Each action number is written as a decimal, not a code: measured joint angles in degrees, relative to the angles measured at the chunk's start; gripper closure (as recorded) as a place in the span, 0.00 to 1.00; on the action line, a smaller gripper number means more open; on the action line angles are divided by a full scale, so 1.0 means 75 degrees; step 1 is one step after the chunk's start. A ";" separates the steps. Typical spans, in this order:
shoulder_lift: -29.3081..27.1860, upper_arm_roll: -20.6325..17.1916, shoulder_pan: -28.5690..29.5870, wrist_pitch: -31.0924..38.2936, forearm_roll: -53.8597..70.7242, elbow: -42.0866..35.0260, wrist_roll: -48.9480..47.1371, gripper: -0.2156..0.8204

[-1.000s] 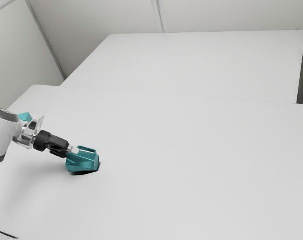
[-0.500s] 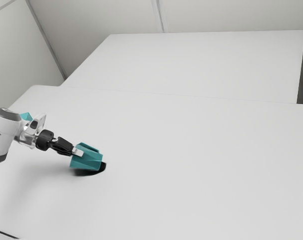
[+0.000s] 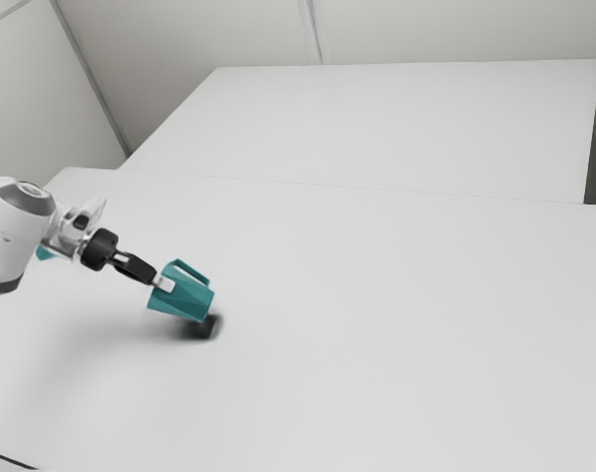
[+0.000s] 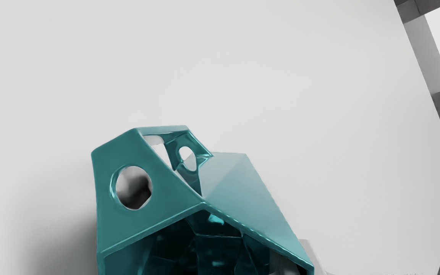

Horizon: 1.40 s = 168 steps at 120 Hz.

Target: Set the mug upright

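The tool (image 3: 163, 283), at the exterior view's left just below mid-height, has the teal mug (image 3: 188, 299) pinched by its wall. The mug hangs tilted above the white tabletop (image 3: 396, 334), over a dark shadow (image 3: 205, 329).

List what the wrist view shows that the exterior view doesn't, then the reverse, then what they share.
Wrist view: the dark inside of the mug and a round hole beside its rim.
Exterior view: the white arm, its end effector shut on the tilted mug, and a teal piece partly behind the arm.
Both: the mug and the pale table.
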 joint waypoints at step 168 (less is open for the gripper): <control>-0.1172 -0.2951 -0.0064 0.4052 0.4695 -0.1254 -0.5888 0.77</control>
